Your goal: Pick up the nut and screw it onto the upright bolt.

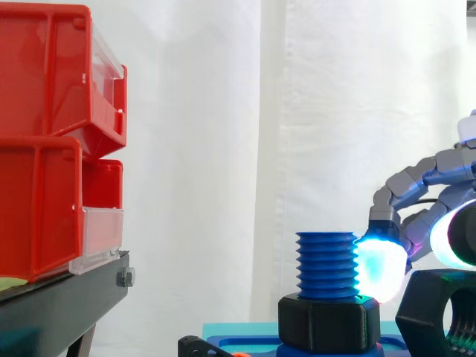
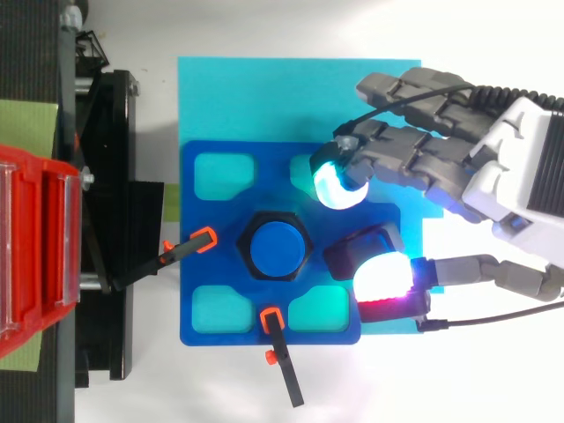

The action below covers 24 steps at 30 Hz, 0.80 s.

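Done: nut (image 1: 327, 321) already low on bolt (image 1: 326, 264).
Left: second nut (image 2: 351, 251), 3 o'clock, unthreaded.
Hand (image 2: 515, 159): open and empty.

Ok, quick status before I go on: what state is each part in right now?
bolt: upright, threads bare above its foot.
black hex collar: seated flat round the bolt's foot.
loose nut: off the bolt, tipped on edge beside it.
hand: over the loose nut, close by the bolt; holding nothing.
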Available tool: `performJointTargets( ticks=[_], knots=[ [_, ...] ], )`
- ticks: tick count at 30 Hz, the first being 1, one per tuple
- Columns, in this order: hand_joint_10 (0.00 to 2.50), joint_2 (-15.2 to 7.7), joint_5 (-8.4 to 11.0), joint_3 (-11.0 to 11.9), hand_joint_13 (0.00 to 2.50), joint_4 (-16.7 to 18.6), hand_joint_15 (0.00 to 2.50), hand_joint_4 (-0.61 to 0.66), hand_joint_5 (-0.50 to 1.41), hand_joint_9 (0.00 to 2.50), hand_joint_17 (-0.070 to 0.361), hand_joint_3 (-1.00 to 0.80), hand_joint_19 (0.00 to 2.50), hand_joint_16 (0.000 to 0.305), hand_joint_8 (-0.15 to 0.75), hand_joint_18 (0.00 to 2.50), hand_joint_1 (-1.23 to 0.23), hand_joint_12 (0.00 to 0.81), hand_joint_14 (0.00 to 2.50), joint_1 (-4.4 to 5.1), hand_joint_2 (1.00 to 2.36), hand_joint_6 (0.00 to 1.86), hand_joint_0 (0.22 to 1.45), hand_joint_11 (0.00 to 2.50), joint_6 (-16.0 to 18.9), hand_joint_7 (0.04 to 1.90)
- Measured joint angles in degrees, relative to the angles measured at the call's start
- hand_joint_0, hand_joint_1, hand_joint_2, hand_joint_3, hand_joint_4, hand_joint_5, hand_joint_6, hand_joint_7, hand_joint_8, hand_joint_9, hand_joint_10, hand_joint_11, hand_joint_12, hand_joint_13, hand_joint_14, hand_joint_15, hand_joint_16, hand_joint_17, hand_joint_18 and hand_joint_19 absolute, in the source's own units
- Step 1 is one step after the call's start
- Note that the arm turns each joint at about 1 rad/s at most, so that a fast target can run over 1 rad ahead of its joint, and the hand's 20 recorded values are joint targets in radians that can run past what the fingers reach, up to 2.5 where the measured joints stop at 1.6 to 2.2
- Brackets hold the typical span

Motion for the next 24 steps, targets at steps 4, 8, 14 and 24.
performJointTargets(
  ticks=[4, 8, 14, 24],
  knots=[
    [0.00, 0.0, -0.46, 0.5, 0.30, -0.7, 0.00, 0.22, -0.15, 0.61, 0.120, -0.50, 0.17, 0.053, 0.280, 0.31, -0.47, 0.368, 0.00, -0.18, 1.00, 0.50, 0.52, 0.10, -0.3, 0.89],
    [0.00, 0.0, -0.55, 0.7, 0.31, -0.8, 0.00, 0.22, -0.15, 0.62, 0.118, -0.50, 0.17, 0.052, 0.275, 0.32, -0.52, 0.361, 0.00, -0.20, 1.00, 0.50, 0.54, 0.11, -0.4, 0.89],
    [0.00, 0.0, -0.58, 0.7, 0.33, -0.9, 0.00, 0.21, -0.15, 0.64, 0.114, -0.48, 0.19, 0.051, 0.268, 0.36, -0.62, 0.353, 0.00, -0.27, 1.00, 0.50, 0.58, 0.11, -0.4, 0.89],
    [0.00, 0.0, -0.71, 0.7, 0.34, -1.1, 0.00, 0.20, -0.15, 0.64, 0.113, -0.46, 0.18, 0.050, 0.267, 0.37, -0.76, 0.353, 0.00, -0.78, 1.00, 0.50, 0.59, 0.13, -0.3, 0.89]
  ],
)
